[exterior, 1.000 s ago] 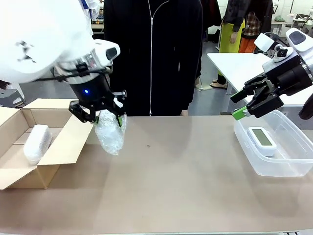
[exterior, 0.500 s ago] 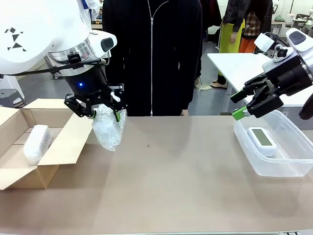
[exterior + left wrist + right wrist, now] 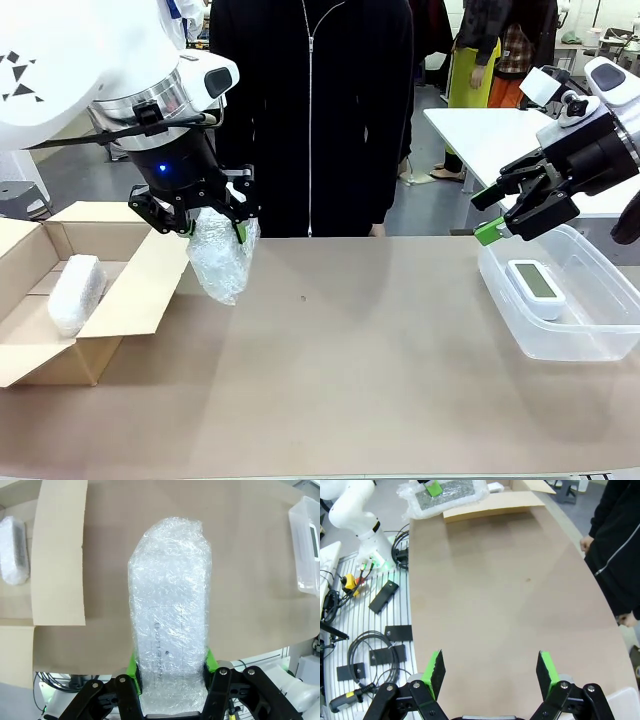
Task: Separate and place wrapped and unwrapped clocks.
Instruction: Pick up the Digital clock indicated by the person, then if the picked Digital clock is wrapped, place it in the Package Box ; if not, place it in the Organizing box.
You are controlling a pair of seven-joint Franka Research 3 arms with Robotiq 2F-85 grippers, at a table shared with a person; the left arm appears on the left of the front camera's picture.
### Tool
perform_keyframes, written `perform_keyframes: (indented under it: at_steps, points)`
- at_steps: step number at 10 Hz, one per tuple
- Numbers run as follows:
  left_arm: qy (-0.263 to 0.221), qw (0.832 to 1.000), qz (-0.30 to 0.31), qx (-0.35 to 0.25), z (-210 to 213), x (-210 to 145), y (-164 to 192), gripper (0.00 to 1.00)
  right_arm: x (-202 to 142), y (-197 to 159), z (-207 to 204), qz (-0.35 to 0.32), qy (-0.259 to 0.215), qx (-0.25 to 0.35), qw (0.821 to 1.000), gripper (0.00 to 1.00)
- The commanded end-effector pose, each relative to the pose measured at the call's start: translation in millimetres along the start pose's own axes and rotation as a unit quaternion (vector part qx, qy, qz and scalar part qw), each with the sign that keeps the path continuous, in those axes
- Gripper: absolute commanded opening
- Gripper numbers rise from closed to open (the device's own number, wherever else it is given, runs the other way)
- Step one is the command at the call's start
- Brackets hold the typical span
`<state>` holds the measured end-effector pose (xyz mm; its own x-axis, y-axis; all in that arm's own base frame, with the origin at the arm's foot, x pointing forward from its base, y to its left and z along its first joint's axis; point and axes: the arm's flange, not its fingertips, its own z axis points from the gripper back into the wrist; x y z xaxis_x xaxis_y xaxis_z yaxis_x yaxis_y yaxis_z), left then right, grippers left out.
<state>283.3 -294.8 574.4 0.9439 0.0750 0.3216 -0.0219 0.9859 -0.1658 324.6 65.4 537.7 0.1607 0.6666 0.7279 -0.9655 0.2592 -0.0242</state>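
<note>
While a brown table (image 3: 380, 380) spans the foreground, an open cardboard box (image 3: 60, 300) at nine o'clock holds one wrapped clock (image 3: 76, 292). Just beyond, the left gripper (image 3: 192, 222) is clamped on a second wrapped clock (image 3: 222, 258) hanging above the table. At three o'clock, the bare clock (image 3: 535, 285) lies in a clear tub (image 3: 570, 340); above it the right gripper (image 3: 520, 215) hangs spread wide, holding nothing.

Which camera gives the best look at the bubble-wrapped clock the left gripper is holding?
The left wrist view: the bubble-wrapped clock fills the picture's middle, clamped between the left gripper's green pads. The front view shows it smaller, hanging beside the cardboard box. The right wrist view shows it far off.
</note>
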Motion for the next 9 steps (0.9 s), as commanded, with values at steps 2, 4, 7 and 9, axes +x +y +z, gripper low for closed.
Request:
perform_keyframes:
  at_steps: [2,4,7,9]
  points:
    - [0.002,1.000,0.001,-0.004,1.8,-0.4,1.9,0.00,0.5,-2.1,-2.0,0.005,-0.017,0.008,1.000,0.95]
    - [0.002,1.000,0.001,-0.004,1.8,-0.4,1.9,0.00,0.5,-2.1,-2.0,0.005,-0.017,0.008,1.000,0.95]
    - [0.002,1.000,0.001,-0.004,1.8,-0.4,1.9,0.00,0.5,-2.1,-2.0,0.005,-0.017,0.008,1.000,0.95]
    - [0.002,1.000,0.001,-0.004,1.8,-0.4,1.9,0.00,0.5,-2.1,-2.0,0.005,-0.017,0.008,1.000,0.95]
